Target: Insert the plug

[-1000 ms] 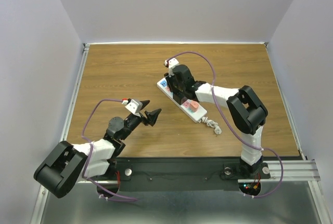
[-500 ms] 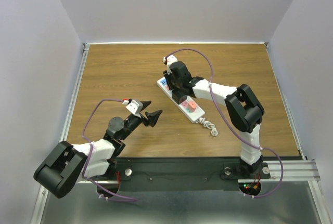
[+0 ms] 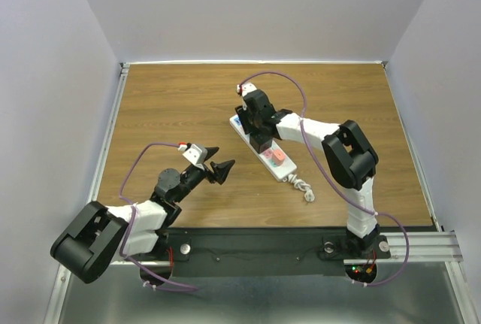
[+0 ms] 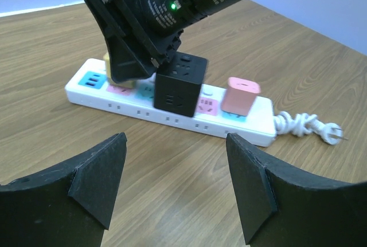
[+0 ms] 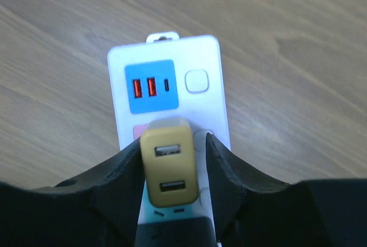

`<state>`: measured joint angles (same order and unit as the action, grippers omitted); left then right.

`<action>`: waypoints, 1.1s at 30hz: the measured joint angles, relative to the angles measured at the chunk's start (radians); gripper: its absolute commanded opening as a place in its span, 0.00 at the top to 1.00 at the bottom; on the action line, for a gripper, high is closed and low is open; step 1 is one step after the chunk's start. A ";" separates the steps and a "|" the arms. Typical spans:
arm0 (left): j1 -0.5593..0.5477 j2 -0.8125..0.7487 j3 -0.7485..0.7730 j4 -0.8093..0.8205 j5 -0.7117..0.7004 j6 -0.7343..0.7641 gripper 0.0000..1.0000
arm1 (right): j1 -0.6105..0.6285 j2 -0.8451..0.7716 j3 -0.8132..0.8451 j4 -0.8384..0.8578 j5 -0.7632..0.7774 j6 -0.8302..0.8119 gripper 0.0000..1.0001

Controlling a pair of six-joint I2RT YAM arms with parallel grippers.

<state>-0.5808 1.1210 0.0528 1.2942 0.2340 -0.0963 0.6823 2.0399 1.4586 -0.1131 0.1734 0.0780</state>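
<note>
One yellow plug, a block with two USB ports on its upper face, stands between the black fingers of the right tool, which are open and no longer grip it. We place it directly over the white power strip, at the socket next to the strip's blue USB panel. We cannot tell whether its prongs are seated.

One round button sits on the strip beside the blue panel.

Two further items occupy the strip. A black cube adapter stands just beside the right tool, and a pink adapter stands farther along, near the cord end.

One white cord lies bundled at that end, its own prongs resting on the wooden surface.

We note the strip lies diagonally near the middle of the surface.

One left tool hangs well apart from the strip, on the near left side. Its fingers are spread wide, it grips nothing, and it faces the strip.
</note>
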 measured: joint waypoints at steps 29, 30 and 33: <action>0.006 0.012 0.000 0.000 -0.002 -0.014 0.19 | 0.000 0.022 0.072 -0.180 0.053 -0.002 0.41; 0.007 0.014 0.000 0.000 -0.002 -0.014 0.19 | 0.000 0.022 0.072 -0.183 0.053 -0.003 0.41; 0.007 0.019 0.000 0.000 -0.002 -0.014 0.19 | 0.000 0.017 0.072 -0.190 0.053 -0.010 0.41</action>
<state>-0.5739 1.1397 0.0528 1.2945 0.2325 -0.1108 0.6823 2.0571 1.5307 -0.3027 0.2260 0.0677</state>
